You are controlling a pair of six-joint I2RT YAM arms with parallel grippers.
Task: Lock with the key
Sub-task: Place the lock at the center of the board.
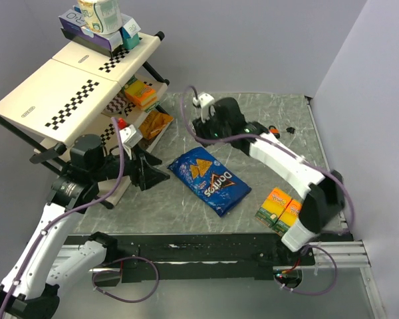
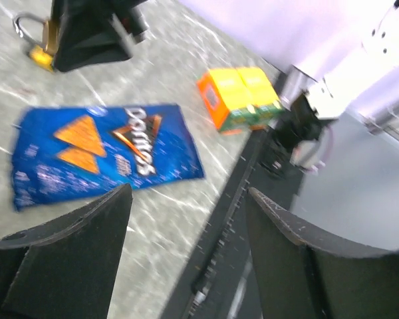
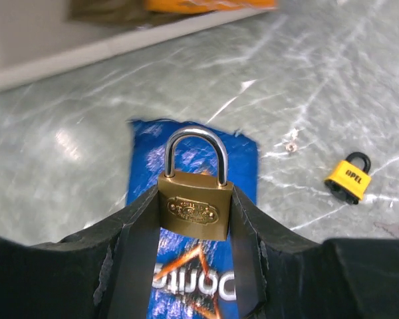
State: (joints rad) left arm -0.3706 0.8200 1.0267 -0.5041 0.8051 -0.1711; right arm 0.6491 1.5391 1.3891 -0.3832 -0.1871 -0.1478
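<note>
The left claw (image 2: 187, 193) is near the front of the counter (image 2: 153, 73). Its two fingers are wide apart and hold nothing. The blue chip bag (image 2: 106, 156) lies just past it.

Farther back, the right claw (image 3: 194, 196) is squeezed tight on the brass padlock (image 3: 193, 211). The padlock sits right between the two fingers, one finger on each side of it. It is held up above the chip bag. It stands straight, and its long way runs along the fingers. Its silver loop points away from the claw. Past it, a small yellow piece (image 3: 349, 178) lies on the counter.
</note>
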